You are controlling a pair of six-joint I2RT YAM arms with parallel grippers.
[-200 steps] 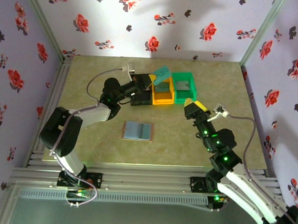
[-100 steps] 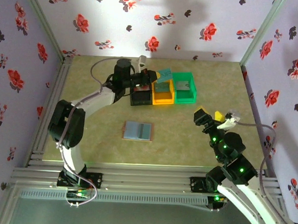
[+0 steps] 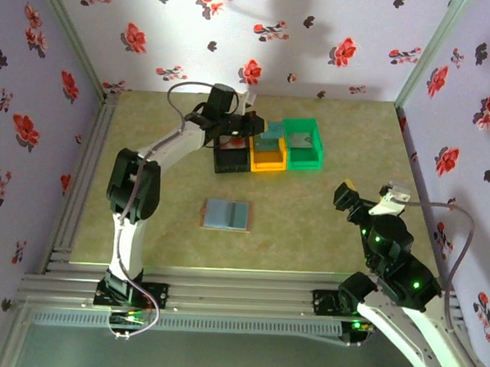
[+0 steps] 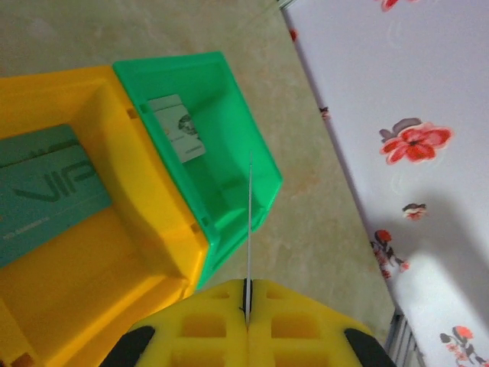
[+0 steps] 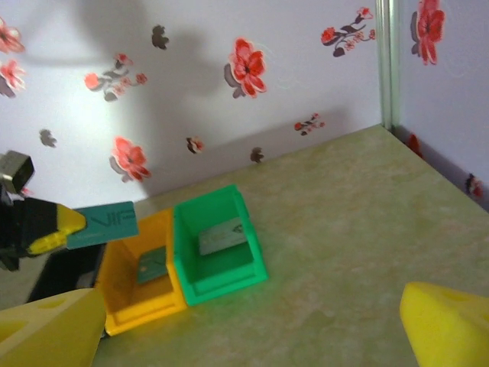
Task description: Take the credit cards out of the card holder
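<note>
Teal credit card (image 5: 107, 222) is clamped edge-on in my left end effector (image 4: 246, 300), about over the orange bin (image 4: 92, 283). I'd lower it inside the walls, tip it flat, then let go. My right end effector (image 5: 252, 329) hangs spread wide. The open card holder (image 3: 227, 214) lies on the tabletop (image 3: 144, 227), well apart from the bins.

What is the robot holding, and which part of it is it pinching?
The left gripper pinches a teal card by one short end. The right gripper is open and holds nothing.
</note>
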